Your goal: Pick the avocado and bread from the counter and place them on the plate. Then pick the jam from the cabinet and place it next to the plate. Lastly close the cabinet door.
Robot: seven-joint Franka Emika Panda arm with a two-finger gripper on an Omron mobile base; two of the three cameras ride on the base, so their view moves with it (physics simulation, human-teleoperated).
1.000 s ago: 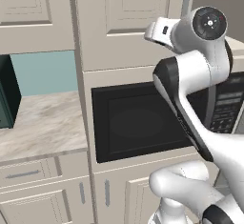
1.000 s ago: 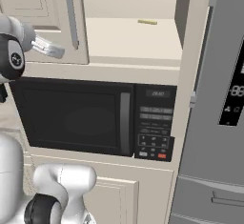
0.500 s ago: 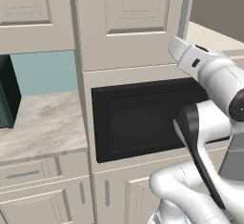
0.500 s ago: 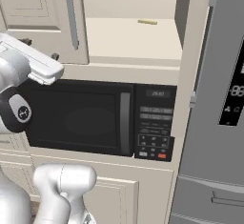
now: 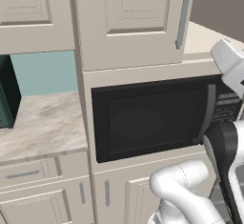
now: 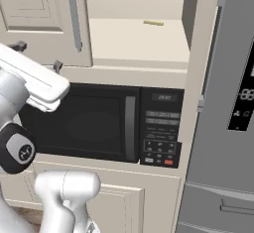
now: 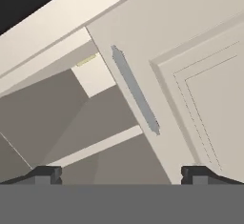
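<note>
Hand view: cabinet door [image 7: 190, 75] beyond wide-spread gripper [image 7: 121, 173].

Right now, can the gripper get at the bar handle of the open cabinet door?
Probably yes. In the hand view the cabinet door lies straight ahead with its bar handle exposed, and nothing stands between it and the gripper, whose jaws are wide open. How far it must still travel cannot be told.

Cabinet door [image 5: 128, 23]: matt cream paint, brushed metal handle [image 5: 182, 15]. Microwave [image 5: 152, 118]: glossy black. Surface [image 5: 40, 123]: beige marbled stone.
</note>
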